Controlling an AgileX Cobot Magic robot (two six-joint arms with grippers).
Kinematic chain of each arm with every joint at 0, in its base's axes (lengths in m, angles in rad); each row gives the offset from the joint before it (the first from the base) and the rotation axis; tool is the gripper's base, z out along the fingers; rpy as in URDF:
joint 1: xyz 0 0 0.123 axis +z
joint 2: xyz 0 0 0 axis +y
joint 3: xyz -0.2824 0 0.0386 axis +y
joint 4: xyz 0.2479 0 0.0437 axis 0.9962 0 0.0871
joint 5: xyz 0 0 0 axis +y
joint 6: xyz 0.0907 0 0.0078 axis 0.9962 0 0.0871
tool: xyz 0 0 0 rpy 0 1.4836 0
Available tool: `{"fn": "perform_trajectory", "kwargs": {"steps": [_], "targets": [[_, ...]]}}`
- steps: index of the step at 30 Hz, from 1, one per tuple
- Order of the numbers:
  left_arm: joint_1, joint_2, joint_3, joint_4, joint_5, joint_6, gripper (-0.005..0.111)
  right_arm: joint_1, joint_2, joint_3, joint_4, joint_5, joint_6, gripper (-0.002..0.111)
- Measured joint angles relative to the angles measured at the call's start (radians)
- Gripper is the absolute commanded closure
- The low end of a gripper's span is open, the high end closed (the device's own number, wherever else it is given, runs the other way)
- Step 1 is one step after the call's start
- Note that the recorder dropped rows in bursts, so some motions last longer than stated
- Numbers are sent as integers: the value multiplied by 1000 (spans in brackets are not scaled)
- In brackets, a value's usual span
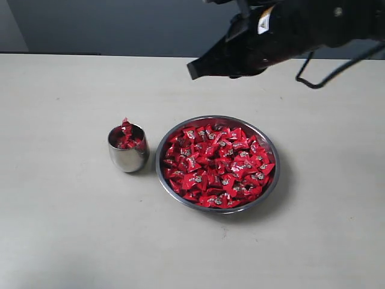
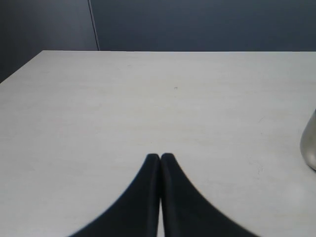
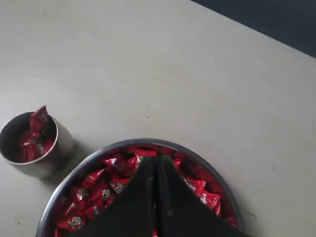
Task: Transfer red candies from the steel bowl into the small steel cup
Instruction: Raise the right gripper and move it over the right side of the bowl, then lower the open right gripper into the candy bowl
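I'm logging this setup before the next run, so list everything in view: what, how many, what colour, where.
Table: one, pale beige, under everything.
Steel bowl: one, shiny silver, right of centre.
Small steel cup: one, shiny silver, just left of the bowl.
Red candies: many, red, filling the bowl; a few in the cup.
Left tool: one, black, shut, over bare table.
Right tool: one, black, shut, above the bowl's far side.

1. The steel bowl (image 1: 157, 165): polished metal with a mirror-bright rim.
2. The small steel cup (image 1: 126, 159), at nine o'clock from the bowl: the same shiny metal, smooth body.
3. The red candies (image 1: 216, 165): glossy, crinkled, foil-like wrappers.
4. The table (image 1: 72, 229): pale, matt, smooth.
5. The right gripper (image 1: 191, 70): matt black.
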Motion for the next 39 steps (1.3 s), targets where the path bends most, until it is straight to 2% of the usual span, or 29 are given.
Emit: {"fn": "perform_trajectory", "kwargs": {"steps": [10, 21, 30, 39], "targets": [[0, 0, 0, 0, 0, 0, 106, -100, -218, 215, -26, -6, 0, 109], [0, 0, 0, 0, 0, 0, 106, -105, -255, 304, -22, -1, 0, 109], [0, 0, 0, 0, 0, 0, 106, -105, -196, 307, -28, 27, 0, 109], [0, 0, 0, 0, 0, 0, 106, -107, 2, 307, -16, -49, 0, 109]]}}
